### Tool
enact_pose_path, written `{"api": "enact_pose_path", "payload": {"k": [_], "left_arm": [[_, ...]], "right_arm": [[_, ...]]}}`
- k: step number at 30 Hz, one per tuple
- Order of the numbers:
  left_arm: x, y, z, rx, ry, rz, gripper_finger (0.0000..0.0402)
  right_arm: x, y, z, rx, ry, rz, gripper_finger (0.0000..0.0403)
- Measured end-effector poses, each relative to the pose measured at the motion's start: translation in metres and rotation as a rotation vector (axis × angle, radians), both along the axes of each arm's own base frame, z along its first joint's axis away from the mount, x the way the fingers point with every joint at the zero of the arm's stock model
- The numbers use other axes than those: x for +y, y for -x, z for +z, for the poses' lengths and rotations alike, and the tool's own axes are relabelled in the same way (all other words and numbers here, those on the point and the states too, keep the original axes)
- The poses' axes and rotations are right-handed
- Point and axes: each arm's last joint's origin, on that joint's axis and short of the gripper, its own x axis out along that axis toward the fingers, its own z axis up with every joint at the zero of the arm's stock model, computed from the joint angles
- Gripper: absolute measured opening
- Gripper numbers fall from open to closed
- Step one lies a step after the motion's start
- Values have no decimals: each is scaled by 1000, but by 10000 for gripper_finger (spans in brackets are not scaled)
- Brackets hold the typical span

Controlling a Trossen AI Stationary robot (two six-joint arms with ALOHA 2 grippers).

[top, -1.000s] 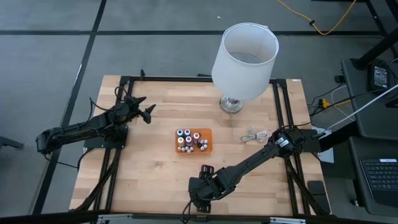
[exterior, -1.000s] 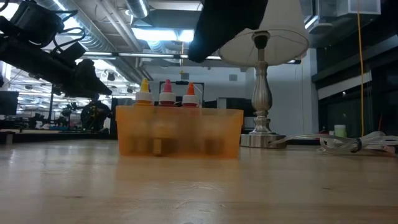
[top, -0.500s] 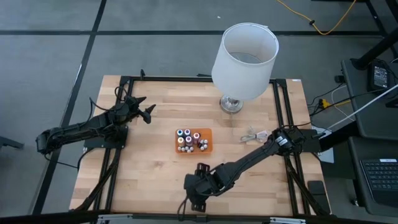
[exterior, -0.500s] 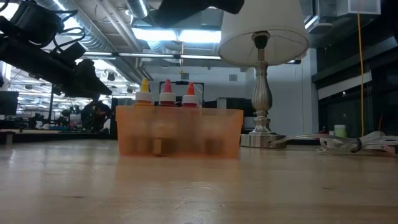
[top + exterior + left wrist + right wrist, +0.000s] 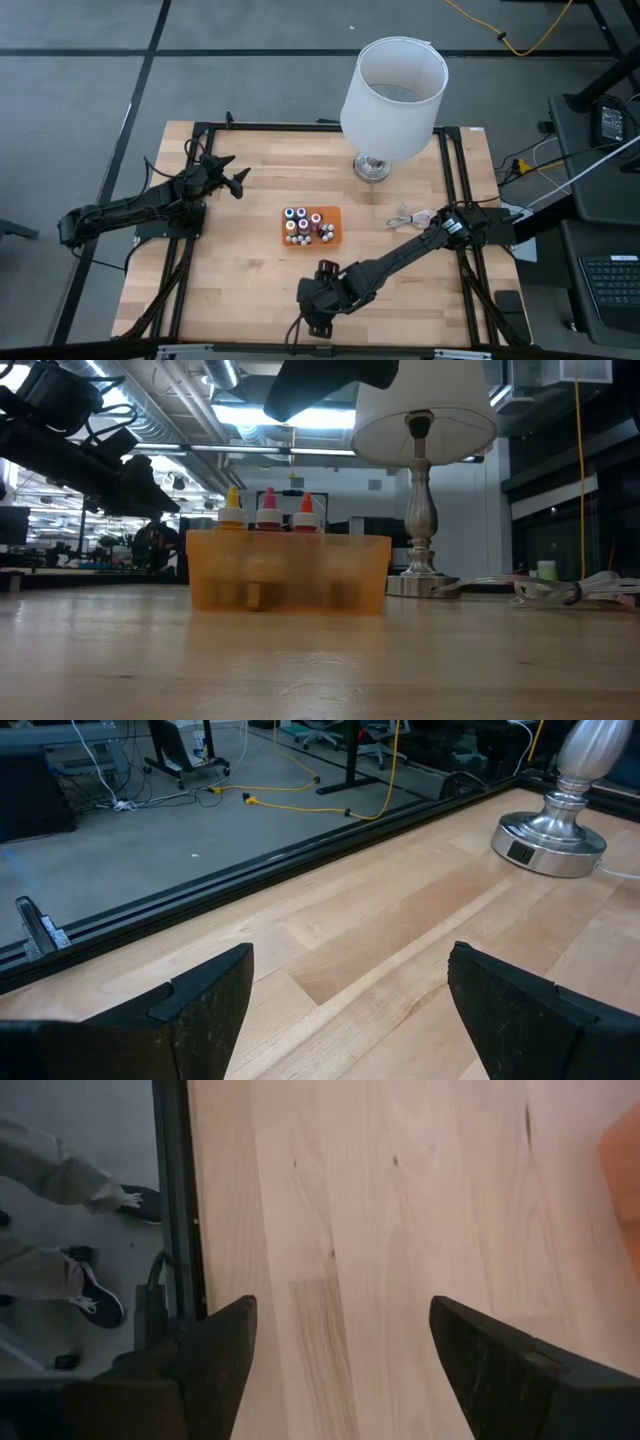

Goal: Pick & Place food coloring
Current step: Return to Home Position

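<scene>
Food coloring [image 5: 303,224] is sitting in the tray [image 5: 335,212], so your right claw [image 5: 345,1335] is hovering wide, empty. Left claw [image 5: 350,980] is idling wide too.

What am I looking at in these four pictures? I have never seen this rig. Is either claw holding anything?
Two robot arms work at a wooden table, each ending in a two-finger gripper. One picture looks straight down, one looks level across the tabletop, and two come from cameras on the wrists. The left gripper sits over the table's far left part, open and empty. The right gripper hangs over the near edge, open and empty. In the middle stands an orange tray holding the food coloring bottles. A lamp stands behind it, and a coiled white cable lies to the tray's right. The shoes in the right wrist view belong to a person.
</scene>
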Motion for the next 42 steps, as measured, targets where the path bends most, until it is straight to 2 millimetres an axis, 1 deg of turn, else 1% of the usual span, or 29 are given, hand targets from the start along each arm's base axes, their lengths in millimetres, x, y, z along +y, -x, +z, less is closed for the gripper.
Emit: {"api": "enact_pose_path", "payload": {"k": [17, 42], "left_arm": [[0, 0, 0, 0, 0, 0, 322], [0, 0, 0, 0, 0, -1, 322]], "right_arm": [[-3, 3, -2, 43, 24, -2, 297], [-1, 4, -2, 43, 24, 3, 297]]}}
